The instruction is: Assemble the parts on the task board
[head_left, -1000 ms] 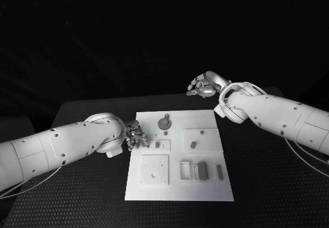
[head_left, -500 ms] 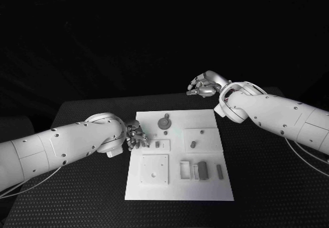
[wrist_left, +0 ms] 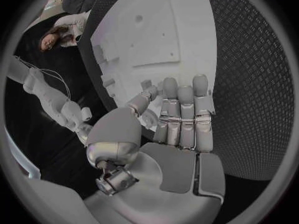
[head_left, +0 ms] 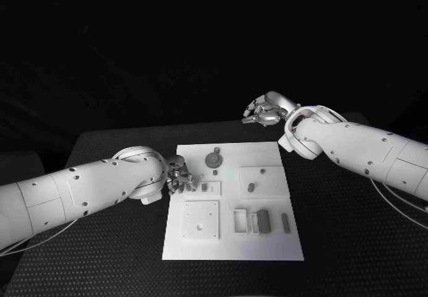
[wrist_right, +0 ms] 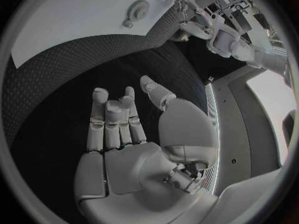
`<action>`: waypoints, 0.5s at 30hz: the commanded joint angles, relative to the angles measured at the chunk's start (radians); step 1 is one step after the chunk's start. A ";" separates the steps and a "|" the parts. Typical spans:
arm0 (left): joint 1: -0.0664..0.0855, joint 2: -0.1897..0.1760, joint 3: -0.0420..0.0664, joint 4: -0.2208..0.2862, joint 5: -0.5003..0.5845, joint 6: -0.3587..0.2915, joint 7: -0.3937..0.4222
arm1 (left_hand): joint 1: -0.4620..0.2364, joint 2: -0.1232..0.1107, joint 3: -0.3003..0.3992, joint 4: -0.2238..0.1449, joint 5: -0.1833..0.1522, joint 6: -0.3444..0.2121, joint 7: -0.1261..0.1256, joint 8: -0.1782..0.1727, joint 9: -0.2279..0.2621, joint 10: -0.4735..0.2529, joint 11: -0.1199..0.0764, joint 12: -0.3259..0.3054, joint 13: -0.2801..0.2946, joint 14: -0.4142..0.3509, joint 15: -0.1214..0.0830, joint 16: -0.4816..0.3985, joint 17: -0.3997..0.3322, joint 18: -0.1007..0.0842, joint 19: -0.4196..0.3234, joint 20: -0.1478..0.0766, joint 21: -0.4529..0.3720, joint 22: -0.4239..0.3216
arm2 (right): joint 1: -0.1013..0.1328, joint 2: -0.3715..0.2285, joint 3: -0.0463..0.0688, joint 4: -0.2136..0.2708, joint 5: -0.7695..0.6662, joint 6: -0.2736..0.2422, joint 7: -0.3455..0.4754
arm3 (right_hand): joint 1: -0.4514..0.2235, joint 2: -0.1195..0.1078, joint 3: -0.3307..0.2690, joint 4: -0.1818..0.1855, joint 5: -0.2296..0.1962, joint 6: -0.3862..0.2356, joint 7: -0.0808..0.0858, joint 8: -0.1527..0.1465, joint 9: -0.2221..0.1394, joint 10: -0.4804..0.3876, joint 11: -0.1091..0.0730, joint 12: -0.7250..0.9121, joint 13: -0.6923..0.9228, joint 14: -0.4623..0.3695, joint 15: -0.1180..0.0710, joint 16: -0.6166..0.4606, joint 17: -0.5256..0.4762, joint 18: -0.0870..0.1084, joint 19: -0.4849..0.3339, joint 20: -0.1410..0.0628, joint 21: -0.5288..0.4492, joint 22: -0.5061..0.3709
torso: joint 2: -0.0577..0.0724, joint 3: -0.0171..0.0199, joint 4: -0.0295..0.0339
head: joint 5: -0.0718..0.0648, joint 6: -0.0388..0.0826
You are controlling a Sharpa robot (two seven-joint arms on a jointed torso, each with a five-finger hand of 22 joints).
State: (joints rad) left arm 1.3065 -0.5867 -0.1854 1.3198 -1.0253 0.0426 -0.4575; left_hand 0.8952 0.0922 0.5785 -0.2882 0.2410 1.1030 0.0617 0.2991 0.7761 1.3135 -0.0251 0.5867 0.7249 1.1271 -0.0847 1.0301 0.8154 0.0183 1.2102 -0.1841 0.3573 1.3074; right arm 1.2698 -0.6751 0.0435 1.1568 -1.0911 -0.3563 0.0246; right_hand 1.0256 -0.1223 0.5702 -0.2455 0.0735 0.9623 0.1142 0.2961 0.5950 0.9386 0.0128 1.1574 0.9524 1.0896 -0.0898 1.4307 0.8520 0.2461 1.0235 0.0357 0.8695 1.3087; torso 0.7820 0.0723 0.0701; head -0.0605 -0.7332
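Board: one white task board [head_left: 227,247] lies flat in the middle of the black table [head_left: 107,247], its long sides running away from the robot.
Parts on the board: I count one round disc [head_left: 214,159] near the far edge, one small piece [head_left: 205,187] on the left side at mid-length, one short peg [head_left: 252,186] on the right square plate, one dark block [head_left: 263,220] and one thin bar [head_left: 286,223] near the lower right. Smaller bits are too tiny to tell apart.
Raised plates: three, one square plate [head_left: 201,219] at lower left, one at the right [head_left: 265,182] around the peg and a small one under the small piece.
Left hand: the left hand [head_left: 177,177] sits at the board's left edge, just beside the small piece. From the wrist camera its fingers [wrist_left: 181,114] are stretched out side by side over the board's rim, and it holds nothing.
Right hand: the right hand [head_left: 263,111] is lifted beyond the far right corner of the board, well apart from every part. Its fingers [wrist_right: 112,119] are loosely extended with the palm bare, nothing in it.
Edges: the left hand overlaps the board's left border; the other three borders lie uncovered.
Open room: bare table shows on the near side and to the right of the board.
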 commanded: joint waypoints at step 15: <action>-0.003 0.010 -0.003 0.015 -0.065 0.001 -0.024 | 0.005 0.000 0.013 -0.001 0.045 0.012 -0.010 -0.012 0.004 0.029 -0.031 0.016 0.005 0.012 -0.011 0.015 -0.007 0.016 0.008 -0.009 0.017 0.024 | -0.001 -0.001 0.000 0.002 -0.003 0.012 0.010 | -0.003 0.004 -0.003 -0.001 0.006 0.002 0.008 -0.005 0.000 -0.009 0.002 0.004 -0.001 -0.006 0.000 0.000 -0.002 0.016 -0.006 0.002 -0.007 0.015 | 0.000 -0.0001 0.0001 | -0.002 -0.001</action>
State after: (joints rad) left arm 1.3055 -0.5765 -0.1865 1.3351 -1.0624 0.0410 -0.4657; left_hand 0.8947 0.0918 0.5785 -0.2882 0.2631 1.1048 0.0598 0.2889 0.7763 1.3141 -0.0254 0.5986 0.7293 1.1325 -0.0894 1.0410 0.8092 0.0180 1.2140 -0.1878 0.3682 1.3073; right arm 1.2697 -0.6758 0.0435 1.1576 -1.0911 -0.3556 0.0247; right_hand 1.0257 -0.1223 0.5702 -0.2455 0.0735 0.9670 0.1160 0.2961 0.5950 0.9386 0.0128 1.1573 0.9524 1.0900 -0.0895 1.4307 0.8512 0.2463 1.0236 0.0357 0.8656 1.3087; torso 0.7820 0.0722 0.0697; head -0.0624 -0.7340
